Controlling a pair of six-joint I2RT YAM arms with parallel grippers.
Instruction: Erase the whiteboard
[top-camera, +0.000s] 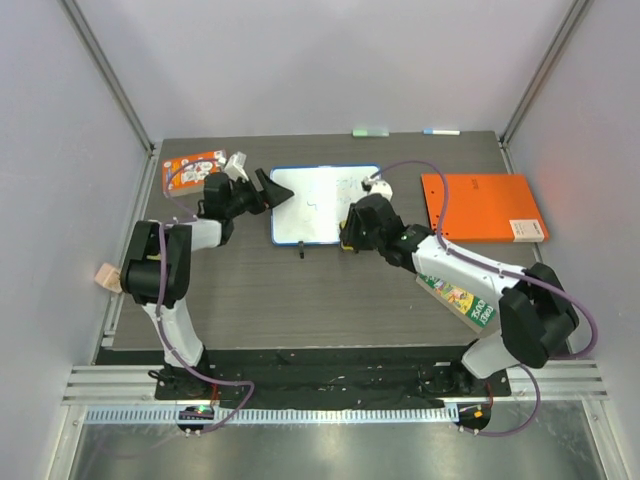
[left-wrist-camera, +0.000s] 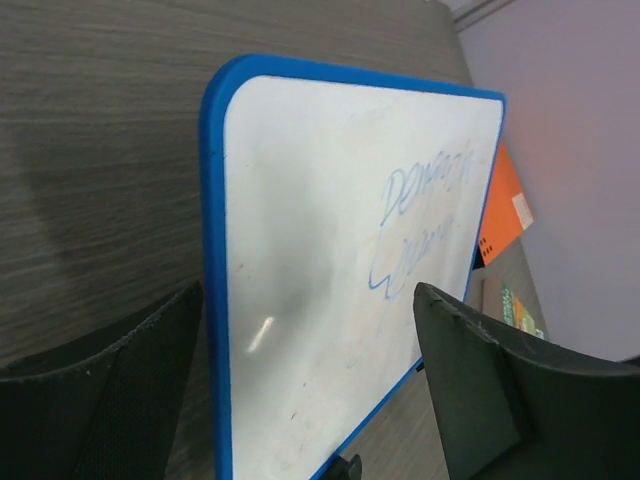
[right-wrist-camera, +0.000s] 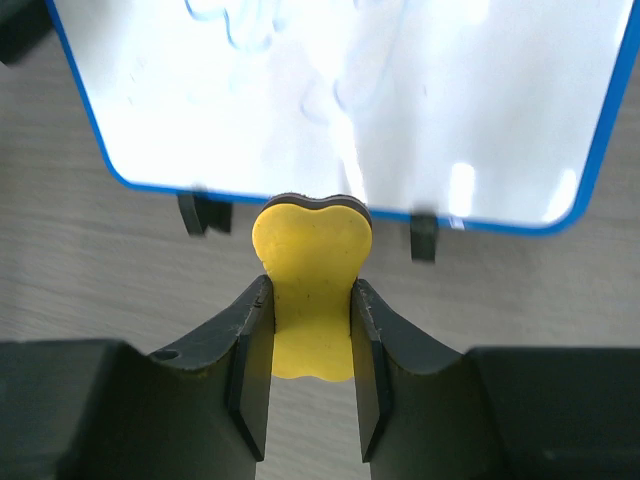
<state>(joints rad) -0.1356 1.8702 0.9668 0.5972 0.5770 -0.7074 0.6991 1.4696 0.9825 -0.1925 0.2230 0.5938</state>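
The whiteboard (top-camera: 322, 210) lies mid-table, white with a thin blue frame and faint blue writing (left-wrist-camera: 430, 195) near its right side. My left gripper (top-camera: 277, 190) is open at the board's left edge; in the left wrist view the gripper (left-wrist-camera: 308, 300) has its jaws wide apart with the board (left-wrist-camera: 300, 180) between them, not clamped. My right gripper (top-camera: 350, 232) is shut on a yellow eraser (right-wrist-camera: 312, 240) and holds it at the board's near edge (right-wrist-camera: 350, 100), between the two black feet (right-wrist-camera: 205, 212). The eraser's tip overlaps the blue frame.
An orange flat folder (top-camera: 480, 205) lies to the right of the board. A patterned card box (top-camera: 192, 170) sits at the far left. A colourful packet (top-camera: 460, 300) lies under my right arm. Two markers (top-camera: 370, 131) rest at the table's far edge.
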